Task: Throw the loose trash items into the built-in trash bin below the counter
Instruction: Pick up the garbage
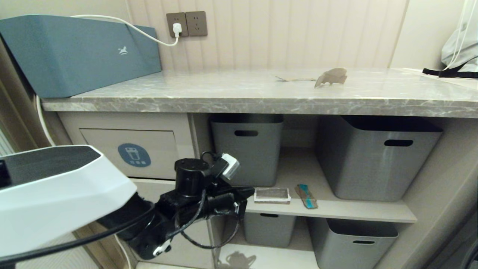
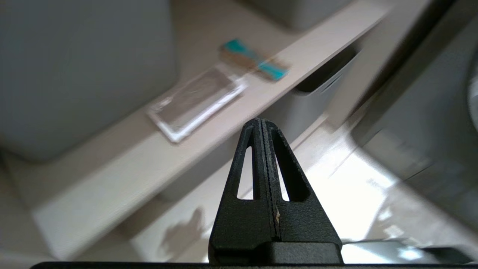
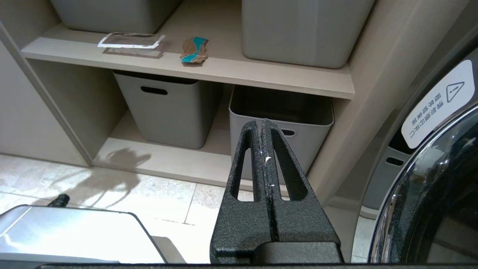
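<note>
A flat white-rimmed silvery packet (image 1: pixel 272 195) and a brown scrap with teal print (image 1: pixel 307 196) lie on the middle shelf below the counter (image 1: pixel 239 98). On the counter top rest a curled brown scrap (image 1: pixel 331 76) and a thin flat one (image 1: pixel 295 79). The built-in trash bin's flap (image 1: pixel 112 140) with its blue sticker is at the left, shut. My left gripper (image 1: pixel 249 192) is shut and empty, its tip just left of the packet (image 2: pixel 196 102), short of the teal scrap (image 2: pixel 254 63). My right gripper (image 3: pixel 263 121) hangs shut and empty, before the shelves, about level with the packet (image 3: pixel 130 40) and scrap (image 3: pixel 194 49).
Grey tubs (image 1: pixel 246 147) (image 1: pixel 377 157) stand on the middle shelf, two more (image 1: pixel 353 241) (image 1: pixel 269 228) on the shelf below. A long blue-teal box (image 1: pixel 78 52) sits on the counter's left end, a white cable above it. A washing machine door (image 3: pixel 440 194) is at the right.
</note>
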Robot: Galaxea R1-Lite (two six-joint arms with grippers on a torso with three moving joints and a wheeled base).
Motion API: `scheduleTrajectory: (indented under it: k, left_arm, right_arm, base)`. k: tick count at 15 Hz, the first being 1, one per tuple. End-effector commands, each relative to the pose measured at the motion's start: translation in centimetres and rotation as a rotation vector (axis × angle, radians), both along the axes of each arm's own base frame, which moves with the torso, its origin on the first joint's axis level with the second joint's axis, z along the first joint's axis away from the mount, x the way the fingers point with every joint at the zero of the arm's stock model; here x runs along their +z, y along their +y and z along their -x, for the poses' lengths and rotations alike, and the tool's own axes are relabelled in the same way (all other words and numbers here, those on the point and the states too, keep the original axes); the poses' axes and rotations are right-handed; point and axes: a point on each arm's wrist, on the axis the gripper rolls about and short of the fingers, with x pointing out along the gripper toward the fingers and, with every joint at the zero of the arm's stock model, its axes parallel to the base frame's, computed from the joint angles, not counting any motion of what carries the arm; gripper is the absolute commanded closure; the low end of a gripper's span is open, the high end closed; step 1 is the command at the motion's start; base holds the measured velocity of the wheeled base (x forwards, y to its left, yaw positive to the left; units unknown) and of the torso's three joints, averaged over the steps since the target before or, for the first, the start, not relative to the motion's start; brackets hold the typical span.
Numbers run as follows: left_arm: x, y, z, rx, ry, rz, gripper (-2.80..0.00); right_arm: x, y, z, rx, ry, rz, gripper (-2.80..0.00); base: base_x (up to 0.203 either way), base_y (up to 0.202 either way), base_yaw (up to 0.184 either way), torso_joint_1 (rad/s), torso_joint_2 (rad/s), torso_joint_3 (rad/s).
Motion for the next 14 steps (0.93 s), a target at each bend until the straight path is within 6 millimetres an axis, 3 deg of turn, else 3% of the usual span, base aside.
scheduleTrajectory:
  k: [1, 5, 6, 10, 12, 14]
  left_arm:
    - [-1.9, -0.8, -2.3, -0.013, 0.045, -0.089, 0.00]
    - [-4.0, -2.6, -4.8, -0.059, 0.078, -0.212, 0.00]
    - [-4.3, -3.3, -5.3, -0.061, 0.071, -0.224, -2.80]
    - [-5.0, -7.6, -7.8, -0.031, -0.024, -0.219, -2.80]
    - [-6.4, -10.1, -7.5, -0.033, -0.057, -0.245, -2.80]
    - [-7.2, -11.0, -6.7, -0.052, -0.110, -0.313, -2.80]
  right_arm:
    - [0.0, 0.0, 0.0, 0.001, 0.002, 0.001, 0.00]
    - [0.0, 0.0, 0.0, 0.001, 0.001, 0.001, 0.00]
    - [0.0, 0.0, 0.0, 0.001, 0.002, 0.001, 0.00]
    - [0.0, 0.0, 0.0, 0.001, 0.002, 0.001, 0.00]
    - [0.0, 0.0, 0.0, 0.001, 0.001, 0.001, 0.00]
    - [0.0, 0.0, 0.0, 0.001, 0.002, 0.001, 0.00]
  base:
    - [0.000, 0.000, 0.000, 0.000, 0.00, 0.000]
    - [0.000, 0.000, 0.000, 0.000, 0.00, 0.000]
    - [0.000, 0.000, 0.000, 0.000, 0.00, 0.000]
    - [0.000, 0.000, 0.000, 0.000, 0.00, 0.000]
    - [0.000, 0.000, 0.000, 0.000, 0.00, 0.000]
    - [0.000, 0.000, 0.000, 0.000, 0.00, 0.000]
